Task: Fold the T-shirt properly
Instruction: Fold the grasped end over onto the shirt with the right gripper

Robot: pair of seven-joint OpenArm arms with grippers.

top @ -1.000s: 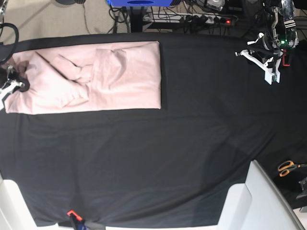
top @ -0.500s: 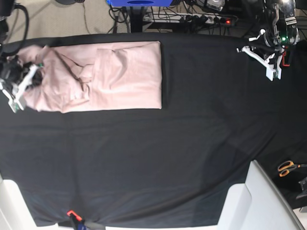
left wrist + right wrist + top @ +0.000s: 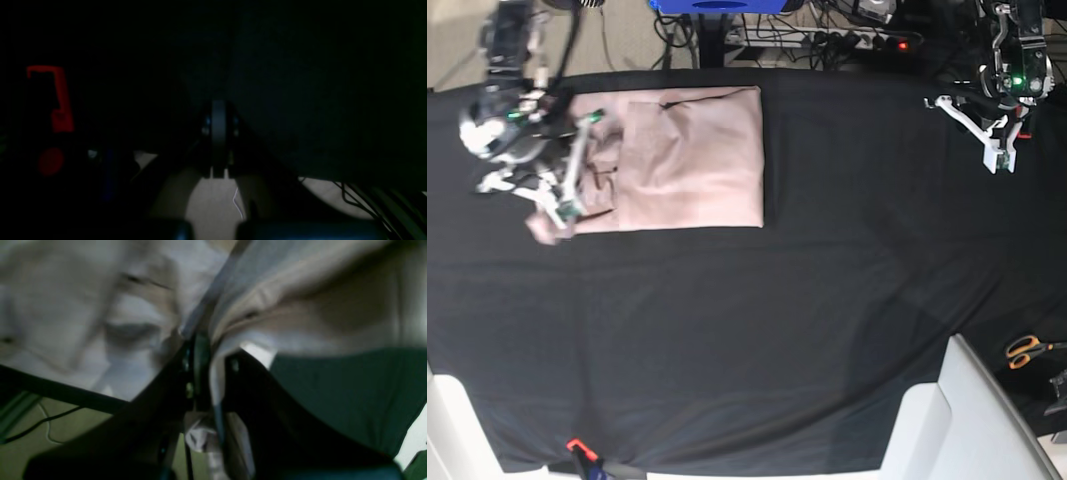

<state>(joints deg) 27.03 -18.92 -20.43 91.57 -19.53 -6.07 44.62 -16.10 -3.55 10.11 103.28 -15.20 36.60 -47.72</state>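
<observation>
The T-shirt (image 3: pixel 692 160) lies at the black tablecloth's (image 3: pixel 757 330) far left, no print or label legible; the right gripper (image 3: pixel 567 205) pinches its lifted edge. The left gripper (image 3: pixel 997 150) hangs clenched, empty.

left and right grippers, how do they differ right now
The right gripper is shut on the T-shirt, lifting its end; the left gripper is shut on nothing. The right gripper is over the shirt at one end of the black table cloth; the left gripper is near the opposite end, far from the shirt. Both have white fingers.
</observation>
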